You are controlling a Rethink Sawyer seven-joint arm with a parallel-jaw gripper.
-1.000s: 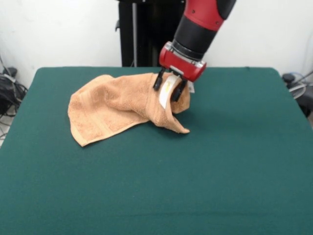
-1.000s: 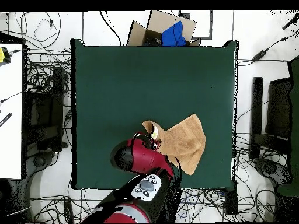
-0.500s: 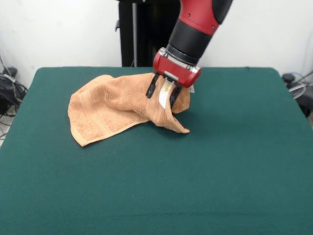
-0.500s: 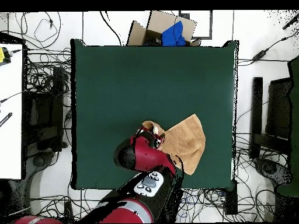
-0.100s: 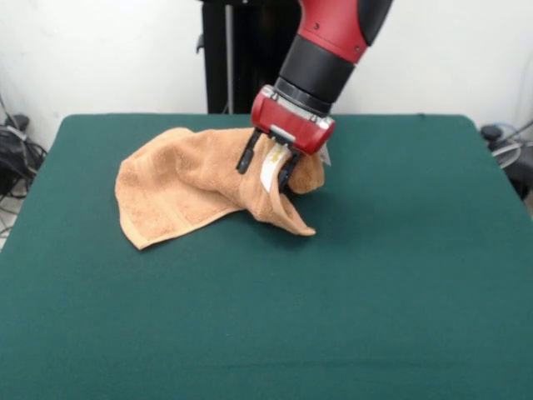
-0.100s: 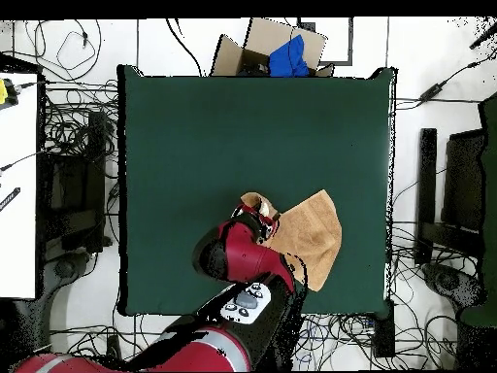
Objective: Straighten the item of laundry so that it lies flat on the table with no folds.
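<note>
- Here the red and black gripper is open around a raised fold of the peach-orange terry towel, with the small white tag showing between its black fingers.
- Most of the towel lies crumpled beside the gripper, and one pointed corner hangs just below it, touching the dark green felt-covered table.
- From overhead, the arm covers part of the towel.
</note>
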